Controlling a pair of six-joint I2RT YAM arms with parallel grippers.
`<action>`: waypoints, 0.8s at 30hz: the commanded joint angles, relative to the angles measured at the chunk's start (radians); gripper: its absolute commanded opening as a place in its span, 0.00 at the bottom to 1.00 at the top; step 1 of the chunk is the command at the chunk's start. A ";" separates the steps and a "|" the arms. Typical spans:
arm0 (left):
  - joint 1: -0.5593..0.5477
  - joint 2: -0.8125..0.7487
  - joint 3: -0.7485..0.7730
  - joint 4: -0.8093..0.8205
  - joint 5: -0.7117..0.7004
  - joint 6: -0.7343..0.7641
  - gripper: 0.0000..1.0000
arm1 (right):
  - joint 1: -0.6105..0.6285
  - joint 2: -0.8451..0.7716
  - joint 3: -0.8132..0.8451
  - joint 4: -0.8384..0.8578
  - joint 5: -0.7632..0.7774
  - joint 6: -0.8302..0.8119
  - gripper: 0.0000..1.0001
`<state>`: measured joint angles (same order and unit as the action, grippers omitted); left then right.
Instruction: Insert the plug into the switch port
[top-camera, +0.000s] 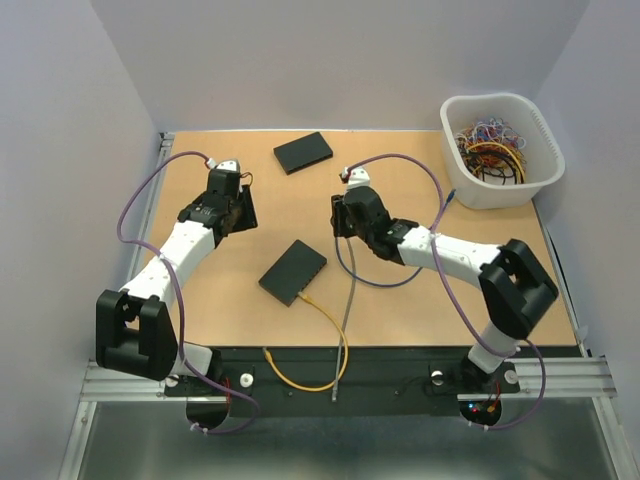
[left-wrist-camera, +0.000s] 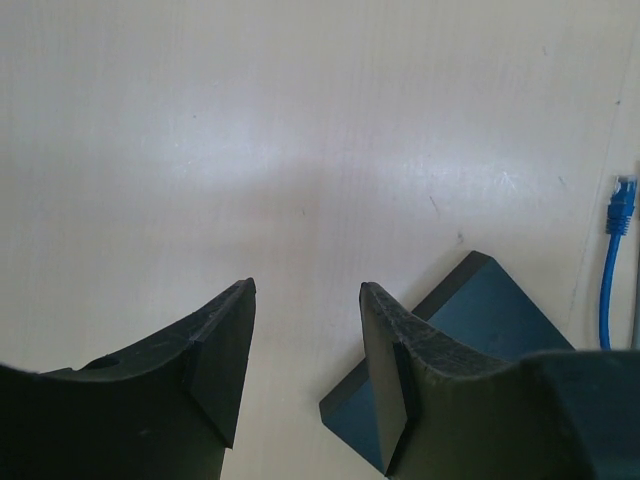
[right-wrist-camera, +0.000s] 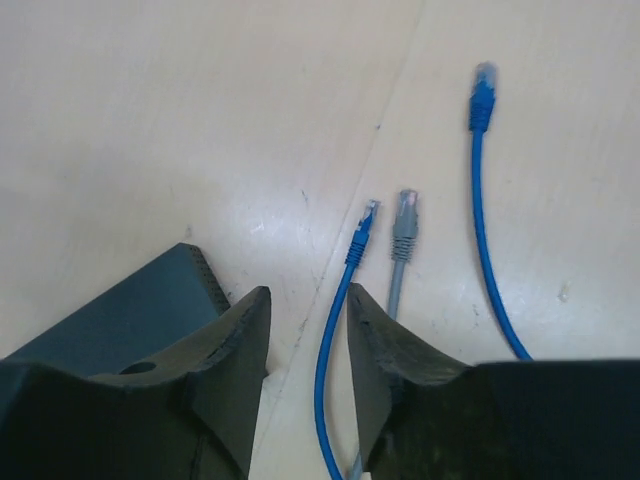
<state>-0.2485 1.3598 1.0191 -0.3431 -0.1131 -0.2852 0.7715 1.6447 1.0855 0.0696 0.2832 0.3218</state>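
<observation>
Two black switches lie on the table, one at the back (top-camera: 302, 151) and one in the middle (top-camera: 293, 271). My left gripper (top-camera: 243, 208) is open and empty above bare table (left-wrist-camera: 307, 290); a dark switch corner (left-wrist-camera: 500, 320) shows beside its right finger. My right gripper (top-camera: 338, 215) is open (right-wrist-camera: 307, 290). A blue cable with its plug (right-wrist-camera: 368, 215) runs between its fingers in the right wrist view, not gripped. A grey plug (right-wrist-camera: 405, 208) lies next to it, and another blue plug (right-wrist-camera: 483, 85) lies farther off. A switch (right-wrist-camera: 120, 320) sits by the left finger.
A white bin (top-camera: 500, 105) full of cables stands at the back right. A yellow cable (top-camera: 325, 318) runs from the middle switch over the table's near edge. A grey cable (top-camera: 348, 305) lies alongside it. A blue plug (left-wrist-camera: 622, 200) shows at the right of the left wrist view.
</observation>
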 joint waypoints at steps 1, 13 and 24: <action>0.003 -0.028 0.001 0.042 -0.046 0.014 0.57 | -0.032 0.108 0.094 -0.060 -0.068 -0.017 0.39; 0.005 -0.045 -0.020 0.061 0.009 0.006 0.57 | -0.064 0.325 0.249 -0.111 -0.127 0.016 0.34; 0.003 -0.044 -0.024 0.062 0.036 0.004 0.56 | -0.063 0.354 0.248 -0.139 -0.067 0.020 0.33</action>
<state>-0.2466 1.3525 1.0050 -0.3035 -0.0853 -0.2855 0.7097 1.9911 1.2953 -0.0555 0.1879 0.3363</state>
